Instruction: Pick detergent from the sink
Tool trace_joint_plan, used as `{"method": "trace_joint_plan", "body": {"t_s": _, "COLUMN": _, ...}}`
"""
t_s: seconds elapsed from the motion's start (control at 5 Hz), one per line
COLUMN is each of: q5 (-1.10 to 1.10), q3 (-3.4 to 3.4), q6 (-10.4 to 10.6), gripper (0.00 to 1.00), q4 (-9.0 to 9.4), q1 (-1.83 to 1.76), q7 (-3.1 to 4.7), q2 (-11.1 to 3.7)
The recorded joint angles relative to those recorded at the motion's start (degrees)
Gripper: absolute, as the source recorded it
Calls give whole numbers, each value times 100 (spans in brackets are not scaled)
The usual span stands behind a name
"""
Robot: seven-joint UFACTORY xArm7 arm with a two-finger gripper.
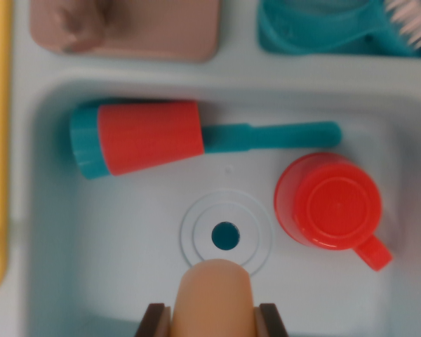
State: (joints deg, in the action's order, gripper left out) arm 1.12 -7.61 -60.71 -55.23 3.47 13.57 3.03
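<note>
The end effector (214, 319) at 6 o'clock is gripping a smooth peach rounded plastic detergent bottle (215, 295), its long axis pointing to 12, over the pale blue moulded plastic sink (91, 274), just below the drain (226, 235); ribbed red-and-teal brush (147, 137) at 11, glossy red cup (330, 207) at 3

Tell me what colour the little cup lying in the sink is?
Red all over: the small plastic cup, handle included. The wrist view, looking straight down into the pale blue sink, shows it best.
</note>
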Motion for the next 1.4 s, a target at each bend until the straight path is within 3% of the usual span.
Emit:
{"method": "trace_joint_plan", "body": {"t_s": 0.2, "q5": 0, "q3": 0, "q6": 0, "gripper": 100, "q4": 0, "q1": 0, "q7": 0, "q2": 0}}
{"method": "trace_joint_plan", "body": {"t_s": 0.4, "q5": -12, "q3": 3, "q6": -267, "gripper": 100, "q4": -197, "q1": -1, "q7": -14, "q2": 71}}
{"method": "trace_joint_plan", "body": {"t_s": 0.6, "q5": -12, "q3": 3, "q6": -267, "gripper": 100, "q4": -197, "q1": -1, "q7": -14, "q2": 71}}
{"method": "trace_joint_plan", "body": {"t_s": 0.8, "q5": -24, "q3": 6, "q6": -525, "gripper": 100, "q4": -387, "q1": -3, "q7": -27, "q2": 139}}
{"method": "trace_joint_plan", "body": {"t_s": 1.0, "q5": -24, "q3": 6, "q6": -525, "gripper": 100, "q4": -387, "q1": -3, "q7": -27, "q2": 139}}
{"method": "trace_joint_plan", "body": {"t_s": 1.2, "q5": -36, "q3": 10, "q6": -799, "gripper": 100, "q4": -589, "q1": -4, "q7": -41, "q2": 212}}
{"method": "trace_joint_plan", "body": {"t_s": 1.4, "q5": -36, "q3": 10, "q6": -799, "gripper": 100, "q4": -589, "q1": -4, "q7": -41, "q2": 212}}
